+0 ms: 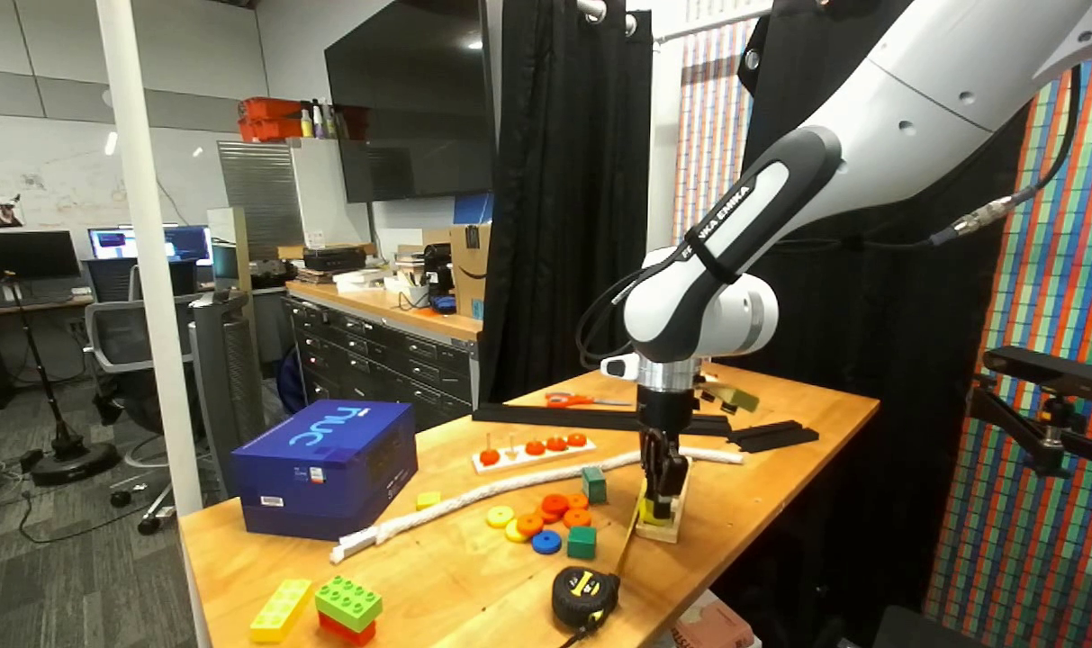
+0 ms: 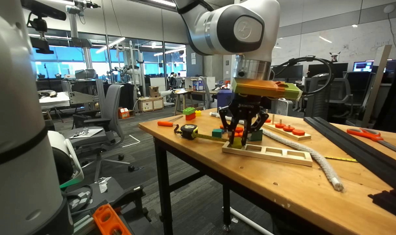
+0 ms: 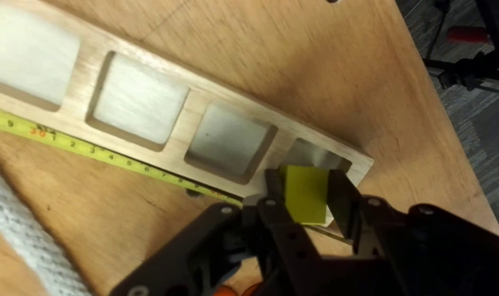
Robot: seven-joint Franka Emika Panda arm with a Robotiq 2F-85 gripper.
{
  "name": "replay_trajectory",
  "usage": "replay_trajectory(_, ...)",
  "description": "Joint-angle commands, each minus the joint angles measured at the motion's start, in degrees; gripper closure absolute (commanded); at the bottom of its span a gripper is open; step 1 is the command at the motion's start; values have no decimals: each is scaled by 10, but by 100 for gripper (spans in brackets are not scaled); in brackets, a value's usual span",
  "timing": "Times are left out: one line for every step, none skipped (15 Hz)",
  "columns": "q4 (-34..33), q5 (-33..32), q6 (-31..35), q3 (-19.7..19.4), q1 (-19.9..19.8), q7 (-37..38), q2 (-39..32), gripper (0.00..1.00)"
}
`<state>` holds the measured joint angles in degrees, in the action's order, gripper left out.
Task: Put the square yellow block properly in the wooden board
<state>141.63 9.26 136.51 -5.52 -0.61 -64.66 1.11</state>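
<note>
The square yellow block [image 3: 306,193] is held at the end recess of the wooden board [image 3: 186,128]; in the wrist view part of that recess is left uncovered beyond it, and the block is seen askew to the recess's edges. Whether its underside is touching the board cannot be told. It is clasped between the two fingers of the gripper [image 2: 238,142], which are pressed to its opposite sides.

The gripper is pointed straight down, and in both exterior views the wrist section above it is set upright. In an exterior view the arm [image 1: 915,117] is extended from the upper right, sloped down toward the board and bent at the wrist so that the tool is hung vertically.

The floors of the board's other three recesses are exposed. Close along its long side the blade of the tape measure [image 1: 586,589] is stretched, and the case is placed past the end where the block is held. Near the board, two green blocks [image 1: 582,543] and a cluster of coloured rings [image 1: 578,517] are scattered. Behind these a white rope [image 1: 487,491] is laid in a curve. Farther out on the table [image 1: 455,585], a blue box [image 1: 329,472] and orange-handled scissors [image 2: 377,137] are seen.
</note>
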Motion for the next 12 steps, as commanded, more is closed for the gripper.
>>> replay_trajectory(-4,-39,-14,11,-8,93,17,86)
replay_trajectory(-5,-50,-15,12,-7,118,17,86)
replay_trajectory(-7,-60,-20,13,-7,143,17,86)
replay_trajectory(-9,-71,-24,14,-6,165,18,86)
replay_trajectory(-10,-79,-28,14,-6,186,18,86)
replay_trajectory(-12,-90,-33,15,-6,209,19,86)
replay_trajectory(-13,-98,-40,16,-6,230,19,86)
replay_trajectory(-16,-105,-48,17,-6,248,19,86)
replay_trajectory(-18,-109,-56,17,-6,262,20,86)
replay_trajectory(-19,-113,-63,17,-6,274,20,86)
replay_trajectory(-21,-114,-70,17,-6,282,20,86)
replay_trajectory(-23,-114,-79,17,-6,288,20,86)
